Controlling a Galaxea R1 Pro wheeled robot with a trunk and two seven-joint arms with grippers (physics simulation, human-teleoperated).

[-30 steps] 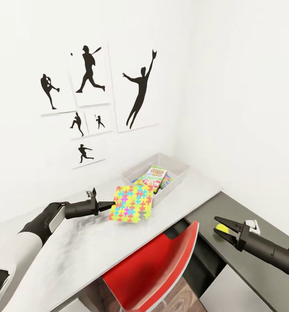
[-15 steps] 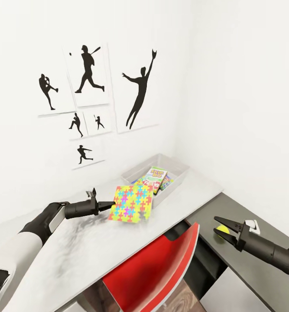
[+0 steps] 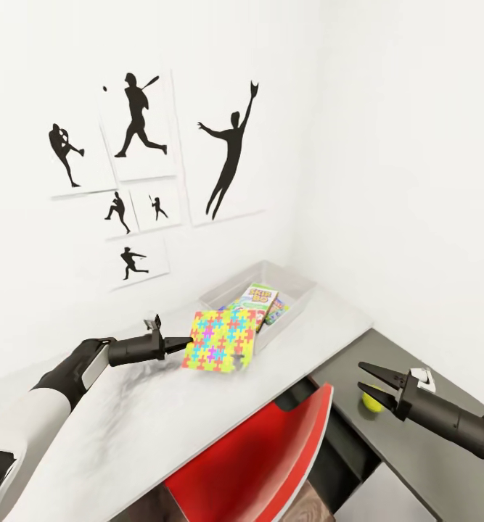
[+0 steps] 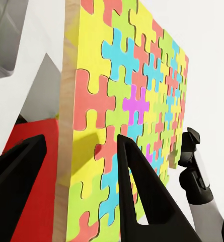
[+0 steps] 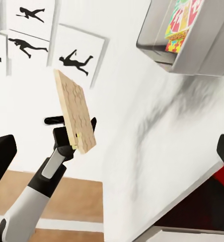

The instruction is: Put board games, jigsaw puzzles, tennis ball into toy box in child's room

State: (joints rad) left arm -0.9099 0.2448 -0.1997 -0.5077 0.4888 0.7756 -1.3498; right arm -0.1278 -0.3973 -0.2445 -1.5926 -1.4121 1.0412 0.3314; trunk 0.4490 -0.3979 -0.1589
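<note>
My left gripper (image 3: 186, 342) is shut on the near edge of a jigsaw puzzle (image 3: 220, 339) and holds it just above the light grey table (image 3: 125, 413), close to the toy box (image 3: 300, 280). In the left wrist view the puzzle (image 4: 132, 101) stands between the black fingers (image 4: 142, 196). A green-yellow-red Skip-Bo board game (image 3: 262, 297) and other colourful flat pieces lie in the box. On the dark grey lower section, the tennis ball (image 3: 374, 402) rests just under my open right gripper (image 3: 363, 377), which holds nothing.
A red chair (image 3: 256, 449) is pushed in at the desk's inner corner, between my arms. Black sports silhouette pictures (image 3: 227, 156) hang on the white wall behind the table. The right wrist view shows the puzzle's wooden back (image 5: 75, 111) and the toy box (image 5: 202, 55).
The whole view has shifted slightly, so the camera has moved. The tennis ball now shows below my right gripper's fingers instead of between them. The left gripper still holds the puzzle.
</note>
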